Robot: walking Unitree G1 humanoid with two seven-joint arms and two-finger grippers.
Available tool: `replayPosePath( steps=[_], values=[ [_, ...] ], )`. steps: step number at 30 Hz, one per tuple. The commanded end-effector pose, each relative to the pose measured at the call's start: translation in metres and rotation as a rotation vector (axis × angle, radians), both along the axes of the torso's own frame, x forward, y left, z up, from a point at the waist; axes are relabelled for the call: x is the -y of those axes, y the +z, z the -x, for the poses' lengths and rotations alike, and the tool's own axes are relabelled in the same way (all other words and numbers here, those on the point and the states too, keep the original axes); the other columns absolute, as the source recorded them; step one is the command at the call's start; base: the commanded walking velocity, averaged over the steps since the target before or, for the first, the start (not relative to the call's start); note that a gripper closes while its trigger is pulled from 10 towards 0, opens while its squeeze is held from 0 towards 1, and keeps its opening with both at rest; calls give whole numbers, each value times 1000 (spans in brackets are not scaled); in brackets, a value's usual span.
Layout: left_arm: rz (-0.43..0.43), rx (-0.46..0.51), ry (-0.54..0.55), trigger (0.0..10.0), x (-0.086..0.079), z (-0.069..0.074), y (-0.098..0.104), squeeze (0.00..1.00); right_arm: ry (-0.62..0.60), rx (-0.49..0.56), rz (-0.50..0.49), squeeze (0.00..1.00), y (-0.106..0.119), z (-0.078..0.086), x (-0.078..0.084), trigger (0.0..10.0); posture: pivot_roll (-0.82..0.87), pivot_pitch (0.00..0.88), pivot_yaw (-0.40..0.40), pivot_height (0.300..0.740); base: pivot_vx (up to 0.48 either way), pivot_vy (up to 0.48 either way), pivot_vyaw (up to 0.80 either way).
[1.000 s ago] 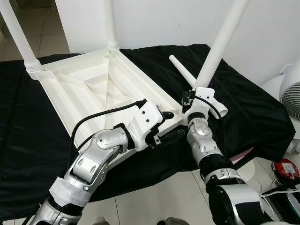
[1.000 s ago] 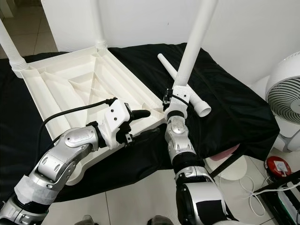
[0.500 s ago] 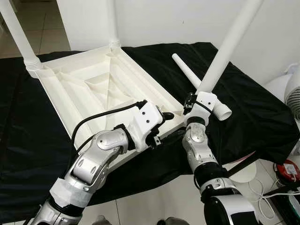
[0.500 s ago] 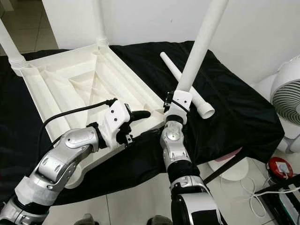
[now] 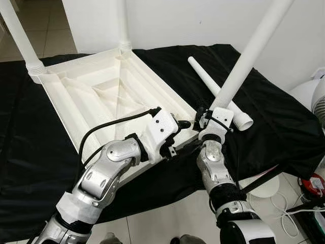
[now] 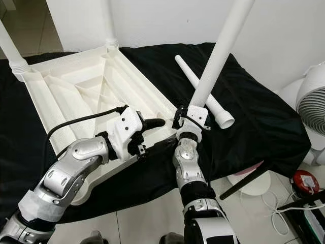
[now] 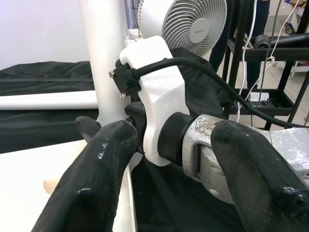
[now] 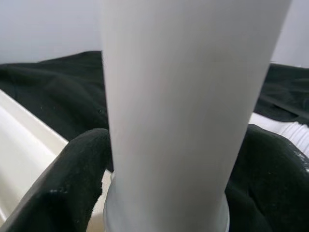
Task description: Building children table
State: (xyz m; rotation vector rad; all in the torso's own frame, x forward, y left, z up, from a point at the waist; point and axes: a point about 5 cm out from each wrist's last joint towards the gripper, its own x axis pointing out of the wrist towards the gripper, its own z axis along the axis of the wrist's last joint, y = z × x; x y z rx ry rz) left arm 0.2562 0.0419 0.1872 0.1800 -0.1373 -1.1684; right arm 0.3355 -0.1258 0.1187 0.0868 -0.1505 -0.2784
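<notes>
A black cloth (image 5: 284, 127) covers the counter, which stands on a pale tiled floor (image 5: 167, 213) against a white wall (image 6: 152, 20). On the cloth lies the white plastic tabletop (image 5: 101, 96), upside down with its ribbed underside showing. Two white legs already stand upright in its far corners: the far-left leg (image 5: 18, 33) and the far-right leg (image 5: 122, 25).

At the near right corner of the tabletop, the right tool (image 8: 159, 193) is clamped around the third leg (image 5: 251, 51), with a black finger (image 8: 72, 179) on each side of the tube. This leg's long axis runs up and away from the robot, tilted toward its right, with its lower end just at the corner socket. Whether it is seated there cannot be told.

The left tool (image 6: 155, 133) sits at the tabletop's near edge, just beside the right wrist, its fingers (image 7: 96, 179) spread wide and holding nothing.

Behind the held leg, a fourth loose leg (image 6: 203, 91) lies flat on the cloth, its long axis diagonal and its open threaded end pointing toward the robot's right. It passes right behind the right wrist housing.

Past the counter's right edge stand a white fan (image 6: 312, 107) and a red round object (image 6: 303, 182) among cables on the floor.
</notes>
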Motion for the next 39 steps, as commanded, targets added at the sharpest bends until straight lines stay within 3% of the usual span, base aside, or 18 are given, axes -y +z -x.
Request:
replayPosePath(
  steps=[1, 6, 7, 13, 19, 21, 23, 27, 31, 38, 39],
  values=[
    [-1, -6, 3, 10000, 1, -1, 0, 0, 21, 40, 6, 1000, 6, 0, 1, 10000, 35, 0, -43, 740, 0, 0, 0],
    [0, -7, 2, 10000, 1, -1, -1, 0, 47, 46, 25, 1000, 8, -2, 2, 10000, 33, 0, -43, 740, 0, 0, 0],
    [2, -7, 3, 10000, 1, -1, 0, 0, 71, 45, 34, 0, 8, -3, 6, 10000, 32, 0, -44, 740, 0, 0, 0],
    [3, -6, 3, 10000, 2, -1, 0, 0, 168, 50, 43, 0, 10, -5, 20, 10000, 30, 0, -44, 740, 0, 0, 0],
    [1, -1, 2, 10000, 1, -1, 1, 0, 404, 48, 174, 0, 11, -1, 45, 10000, 34, 0, -41, 740, 0, 0, 0],
    [1, 0, 2, 10000, 1, -1, 1, 0, 416, 48, 181, 0, 11, -1, 47, 10000, 34, 0, -41, 740, 0, 0, 0],
    [0, 0, 3, 10000, 0, 0, 1, 0, 508, 33, 220, 0, 12, 3, 63, 10000, 34, 0, -38, 740, 0, 0, 0],
    [0, -1, 2, 10000, 0, 0, 1, 0, 622, 8, 231, 0, 12, 5, 73, 10000, 33, 0, -34, 740, 0, 0, 0],
    [1, -1, -1, 10000, 1, 0, 1, 0, 740, -17, 256, 0, 12, 7, 77, 10000, 32, 0, -34, 740, 0, 0, 0],
    [2, -3, -7, 10000, 2, 0, 1, 0, 811, -36, 316, 0, 16, 1, 77, 10000, 26, 0, -23, 740, 0, 0, 0],
    [2, -3, -9, 10000, 2, 0, 1, 0, 826, -46, 307, 0, 18, -3, 77, 3490, 26, 0, -23, 740, 0, 0, 0]
  ],
)
